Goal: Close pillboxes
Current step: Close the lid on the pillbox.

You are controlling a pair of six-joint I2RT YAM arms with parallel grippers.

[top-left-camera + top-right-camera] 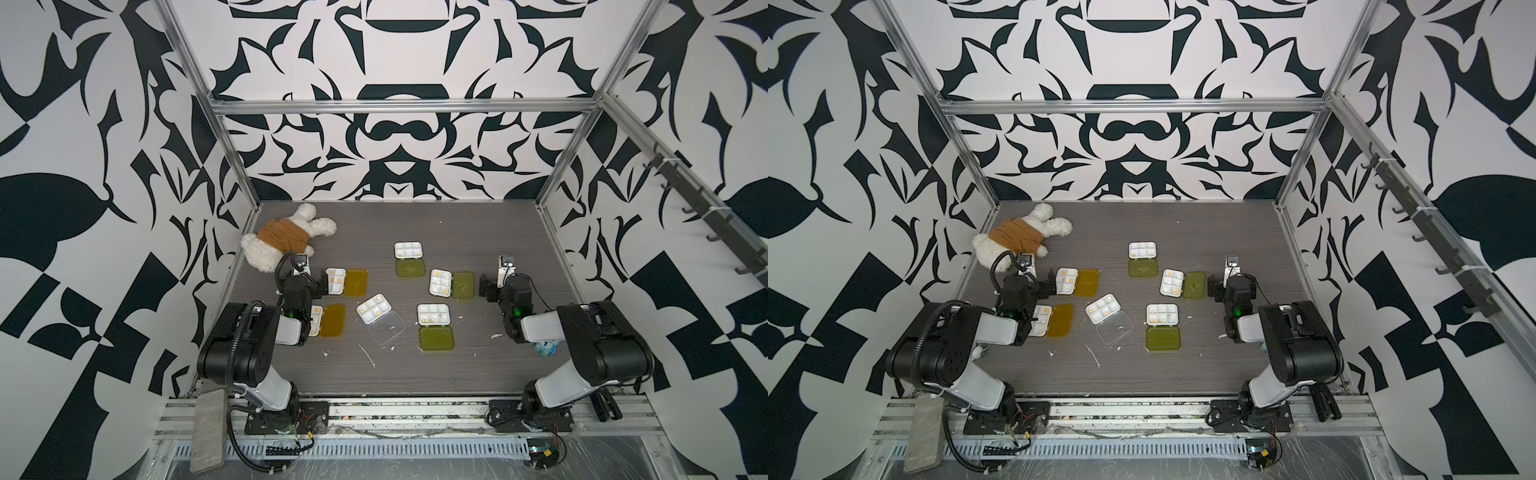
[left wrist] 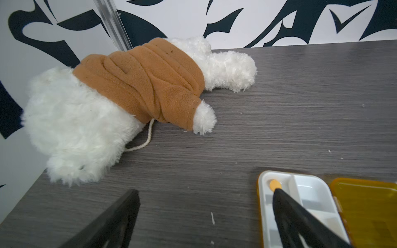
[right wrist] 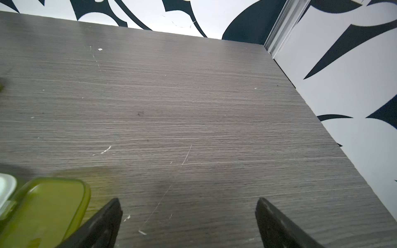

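Holding left gripper [image 2: 205, 191] spread, empty, at amber pillbox [image 1: 336, 281] edge mid-left; right gripper [image 3: 188, 199] spread, empty, beside green lid [image 1: 463, 285] mid-right.

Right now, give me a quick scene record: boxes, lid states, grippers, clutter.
lids: all six open, lying on the table
amber: far amber pillbox; near amber pillbox, tray partly hidden by the left arm
yellow-green: far yellow-green pillbox; right yellow-green pillbox; near yellow-green pillbox
clear: clear pillbox, centre
left gripper: open, empty, at far amber pillbox's tray; contact unclear
right gripper: open, empty, beside right yellow-green pillbox's lid
other: plush toy, far left corner
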